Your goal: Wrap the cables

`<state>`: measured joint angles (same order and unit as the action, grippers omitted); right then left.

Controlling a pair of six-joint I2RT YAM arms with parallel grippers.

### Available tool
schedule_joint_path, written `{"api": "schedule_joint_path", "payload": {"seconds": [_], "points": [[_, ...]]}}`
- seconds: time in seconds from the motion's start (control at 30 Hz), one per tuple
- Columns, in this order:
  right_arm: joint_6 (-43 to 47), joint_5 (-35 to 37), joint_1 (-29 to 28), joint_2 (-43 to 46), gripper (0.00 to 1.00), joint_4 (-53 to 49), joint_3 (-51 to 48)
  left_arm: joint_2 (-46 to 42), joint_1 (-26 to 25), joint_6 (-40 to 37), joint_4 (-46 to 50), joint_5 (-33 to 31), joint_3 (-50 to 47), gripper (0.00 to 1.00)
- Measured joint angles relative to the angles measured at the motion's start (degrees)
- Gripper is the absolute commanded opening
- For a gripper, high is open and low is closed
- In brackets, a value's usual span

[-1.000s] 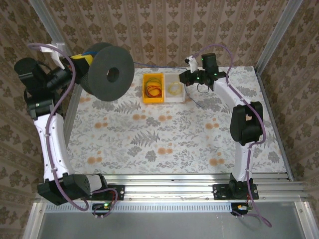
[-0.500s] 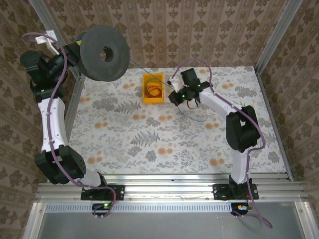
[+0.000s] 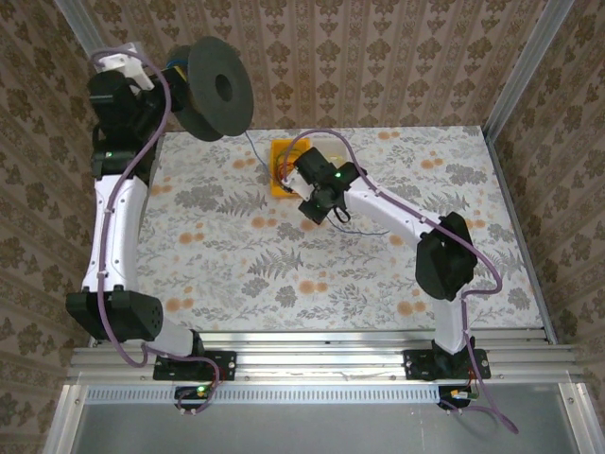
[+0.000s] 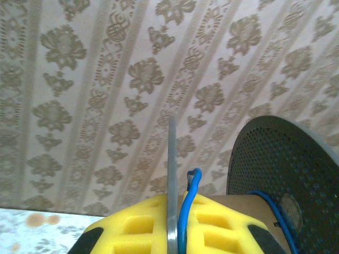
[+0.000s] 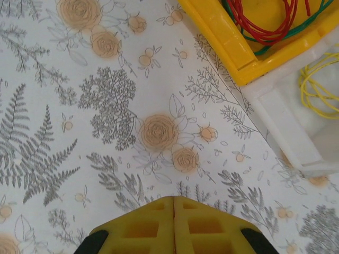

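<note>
A black spool (image 3: 219, 90) is held high at the back left by my left gripper (image 3: 176, 78). In the left wrist view its pads (image 4: 137, 227) are shut on the spool's thin near flange (image 4: 172, 174), with the end of the blue cable (image 4: 185, 211) pinched beside it. The far flange (image 4: 286, 180) and the cardboard core carry a turn of blue. The blue cable (image 3: 257, 151) runs from the spool down to my right gripper (image 3: 317, 200), and its tail (image 3: 364, 230) lies on the table. My right gripper (image 5: 174, 200) is shut, and no cable shows at the seam.
A yellow bin (image 5: 222, 47) holds red and green coils (image 5: 265, 26). Beside it a white bin (image 5: 286, 132) holds a yellow coil (image 5: 318, 90). The yellow bin (image 3: 280, 149) sits at the back middle, partly under the right arm. Wallpapered walls and metal posts surround the table.
The left arm swung the spool back and slightly to the right. The right gripper travelled left and nearer, from the white bin's right side to over the yellow bin's front, dragging the blue tail along.
</note>
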<state>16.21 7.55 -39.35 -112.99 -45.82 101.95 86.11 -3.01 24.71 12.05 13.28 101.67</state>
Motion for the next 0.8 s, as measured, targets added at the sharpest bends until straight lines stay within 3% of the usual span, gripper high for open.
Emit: {"api": "schedule_joint_path", "payload": {"seconds": [0.17,0.4,0.57,0.8], "points": [[1.99,5.01,-2.43,0.02,0.0,-4.17,3.45,4.31,-6.25,-8.59,7.37,-12.61,5.62,0.0],[5.64,9.27,-4.26,1.03,0.0,-8.28,9.35,11.1,-12.79,-17.16,13.66,-24.11,7.91,0.0],[8.9,12.28,-4.85,2.95,0.0,-8.46,15.06,15.1,-17.03,-21.86,17.64,-26.18,8.48,0.0],[14.8,15.67,-2.91,3.91,0.0,-5.88,25.42,14.8,-20.24,-26.03,22.71,-23.52,7.78,0.0]]}}
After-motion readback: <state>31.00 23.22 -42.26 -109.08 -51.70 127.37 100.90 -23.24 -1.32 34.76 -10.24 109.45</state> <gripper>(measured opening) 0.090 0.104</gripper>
